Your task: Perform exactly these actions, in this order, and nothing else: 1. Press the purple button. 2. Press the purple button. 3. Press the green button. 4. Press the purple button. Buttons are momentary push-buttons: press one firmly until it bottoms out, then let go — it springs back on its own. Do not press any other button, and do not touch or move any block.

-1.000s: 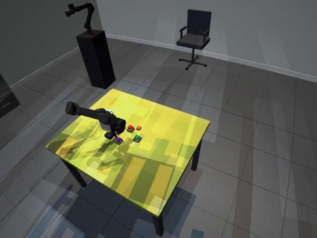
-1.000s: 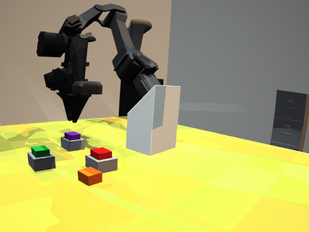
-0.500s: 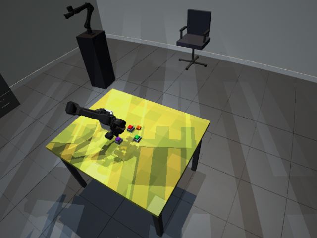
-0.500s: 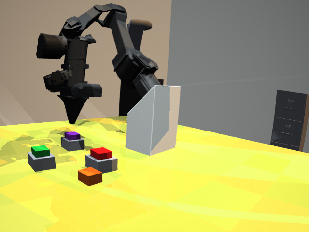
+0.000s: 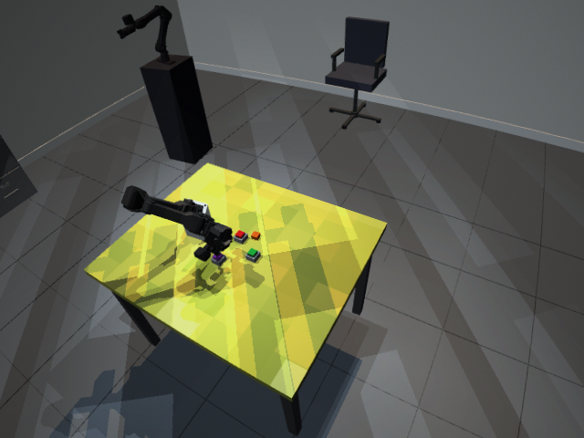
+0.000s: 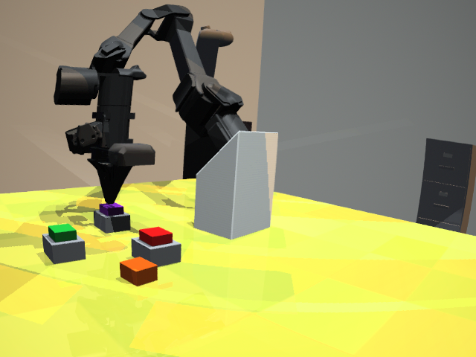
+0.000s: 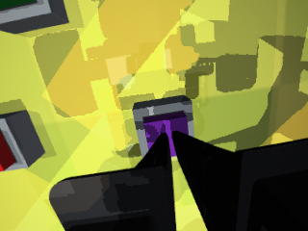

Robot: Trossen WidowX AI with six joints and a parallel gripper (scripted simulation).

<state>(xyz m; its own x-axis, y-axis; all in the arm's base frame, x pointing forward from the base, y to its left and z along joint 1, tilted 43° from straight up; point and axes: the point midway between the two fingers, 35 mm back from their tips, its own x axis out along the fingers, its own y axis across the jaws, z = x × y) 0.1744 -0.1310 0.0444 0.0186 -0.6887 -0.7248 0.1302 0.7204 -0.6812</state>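
Observation:
The purple button (image 5: 217,257) (image 6: 111,209) (image 7: 164,129) sits on its grey base on the yellow table (image 5: 307,264). My gripper (image 6: 110,200) (image 7: 169,138) (image 5: 214,253) is shut, points straight down, and its joined fingertips touch the top of the purple button. The green button (image 5: 253,253) (image 6: 62,232) (image 7: 19,4) stands on its own grey base a short way off, untouched. Nothing is between the fingers.
A red button (image 5: 240,234) (image 6: 155,235) (image 7: 6,146) on a grey base and a loose orange block (image 5: 255,234) (image 6: 138,270) lie close by. A tall grey wedge block (image 6: 236,184) stands behind them near the arm's base.

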